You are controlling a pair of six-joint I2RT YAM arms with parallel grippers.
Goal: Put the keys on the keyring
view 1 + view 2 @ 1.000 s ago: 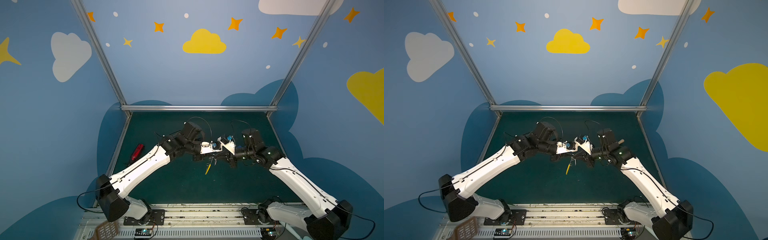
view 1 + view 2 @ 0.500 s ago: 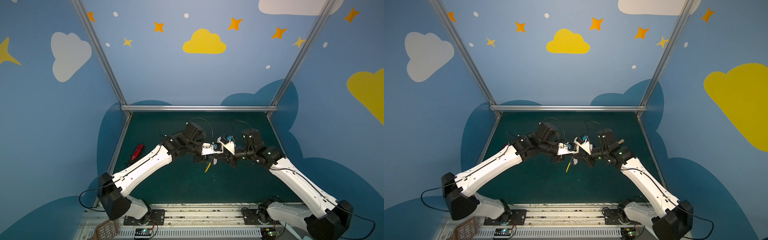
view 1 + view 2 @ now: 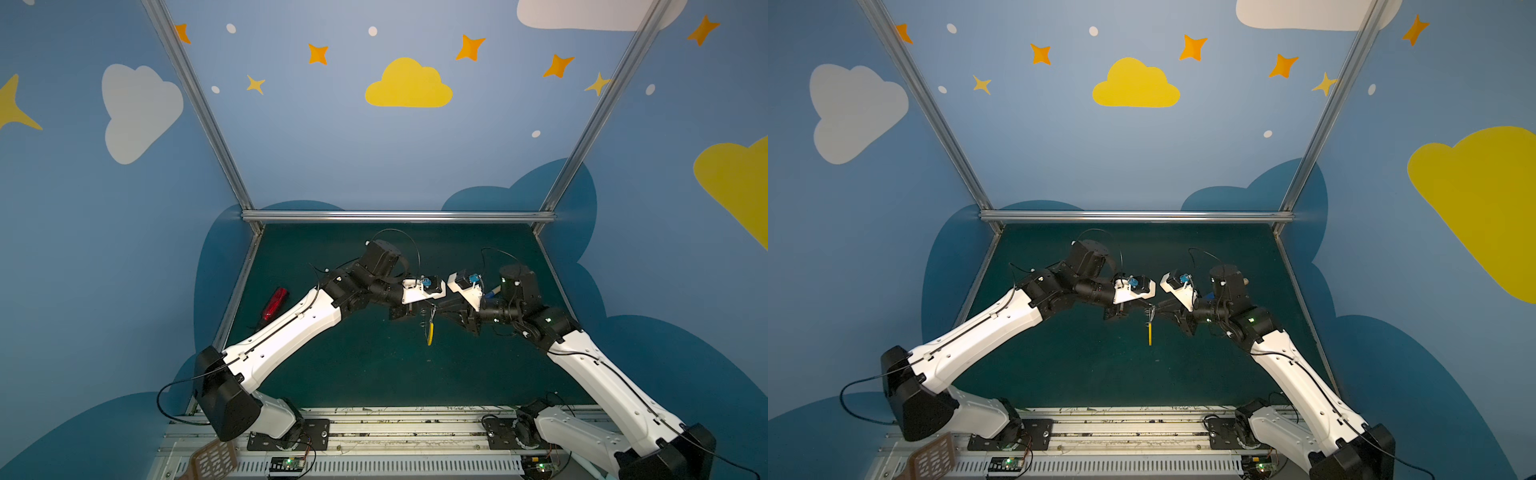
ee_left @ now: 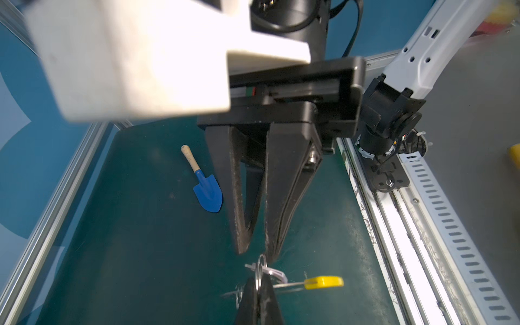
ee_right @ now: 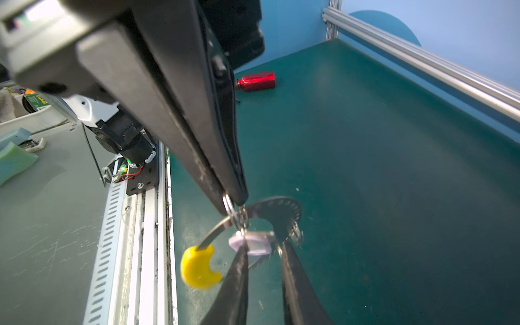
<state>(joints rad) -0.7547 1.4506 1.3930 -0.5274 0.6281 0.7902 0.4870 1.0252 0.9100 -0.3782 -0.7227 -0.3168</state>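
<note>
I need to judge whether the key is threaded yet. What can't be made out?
The key blade: in the right wrist view only the blurred white tag is clear; the blade may sit behind the right gripper.
The small silver ring pinched by the left gripper: blur and overlap hide whether it belongs to the key or the keyring.
Both top views: keyring edge-on and tiny; only its yellow arc reads.

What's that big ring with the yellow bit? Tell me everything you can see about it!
The keyring is a flat grey hoop, metal-looking, dotted with small holes, one arc under a yellow cover. It hangs in the air above the green table, yellow end lowest, from a small silver loop pinched by the shut left gripper. A white tag dangles beside it, just beyond the fingertips of the open right gripper.
</note>
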